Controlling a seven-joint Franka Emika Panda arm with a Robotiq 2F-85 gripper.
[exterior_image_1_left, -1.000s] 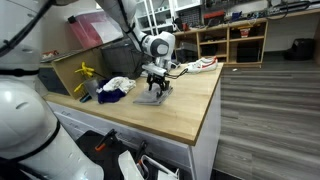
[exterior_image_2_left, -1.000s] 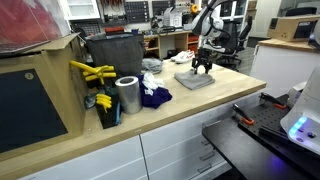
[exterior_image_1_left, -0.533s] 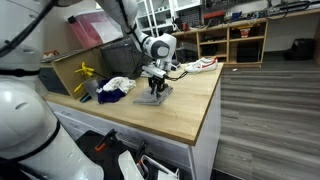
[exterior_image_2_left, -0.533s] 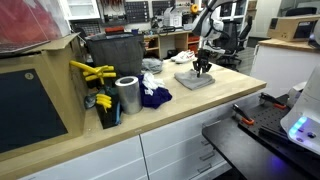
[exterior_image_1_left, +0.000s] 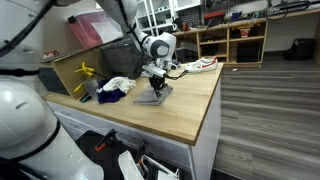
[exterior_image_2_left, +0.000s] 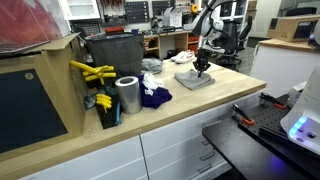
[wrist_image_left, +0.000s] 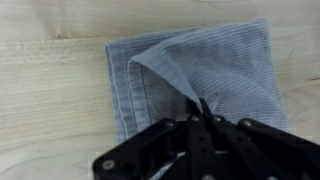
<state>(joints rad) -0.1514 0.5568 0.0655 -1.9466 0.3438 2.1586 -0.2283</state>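
Workshop, light wooden table (exterior_image_1_left: 185, 112). Black claw (wrist_image_left: 203, 108) is clamped tight on a raised fold of the grey striped fabric cloth (wrist_image_left: 165, 70). The cloth lies mid-table, its edges flat on the wood. Crumpled dark blue cloth (exterior_image_2_left: 153, 97) and shiny metal cylinder (exterior_image_2_left: 127, 95) sit further along the table, apart from it.

Arm (exterior_image_1_left: 128, 18): glossy white, rounded links; in an exterior view a bulky white shell (exterior_image_1_left: 25, 120) fills the near left. At the wrist, a white collar (exterior_image_1_left: 160, 45) with a black round face. Gripper (wrist_image_left: 203, 108): matt black, angular linked fingers tapering to thin tips, with pale round fasteners (wrist_image_left: 107, 165) on the links.
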